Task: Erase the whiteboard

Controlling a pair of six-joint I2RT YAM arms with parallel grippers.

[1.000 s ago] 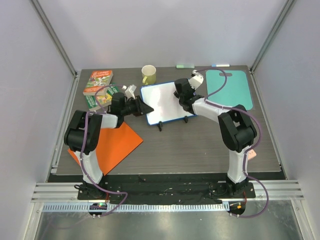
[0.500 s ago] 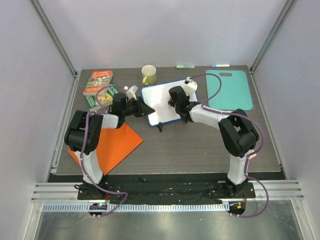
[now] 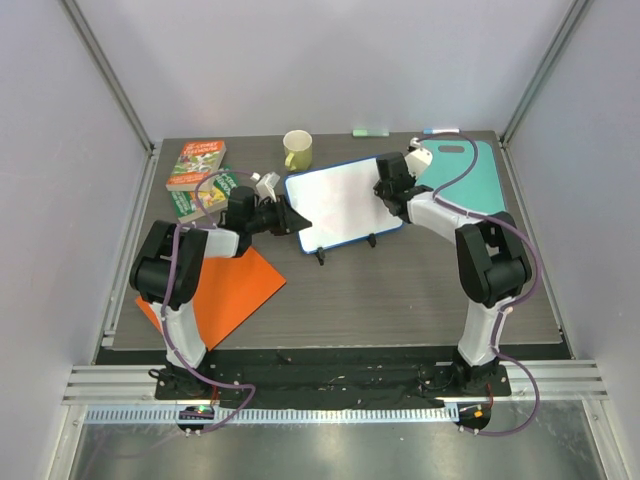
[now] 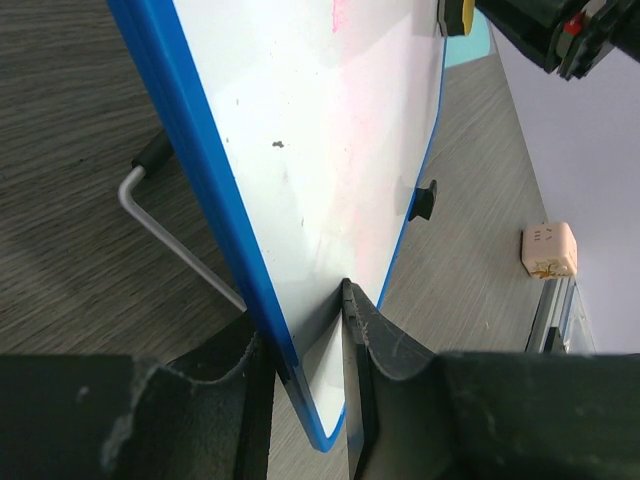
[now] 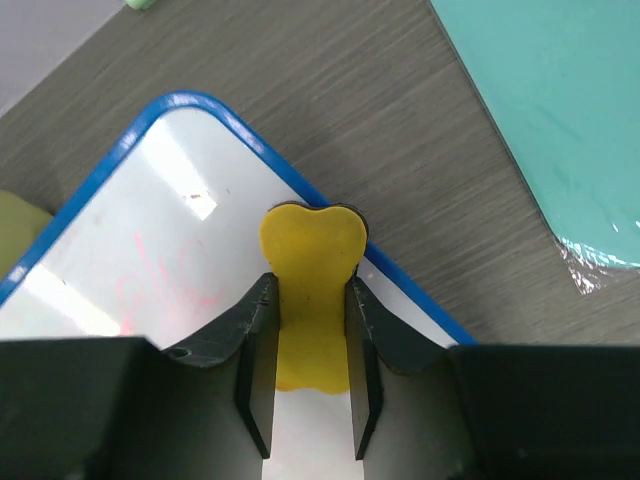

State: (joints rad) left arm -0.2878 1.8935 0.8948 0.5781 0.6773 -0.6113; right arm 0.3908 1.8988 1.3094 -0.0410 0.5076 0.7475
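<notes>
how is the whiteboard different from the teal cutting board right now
The whiteboard is white with a blue frame; the cutting board is plain teal. The whiteboard stands tilted on its wire stand, while the cutting board lies flat on the table. The whiteboard's edge is pinched in the left gripper's jaws; nothing grips the cutting board. Both are flat rectangles with rounded corners.

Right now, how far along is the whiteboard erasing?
Mostly done: the whiteboard looks largely white. In hand: the left jaws clamp its left edge to steady it, and the right jaws hold a yellow eraser against a far corner. Left: faint pink smears beside the eraser need wiping.
</notes>
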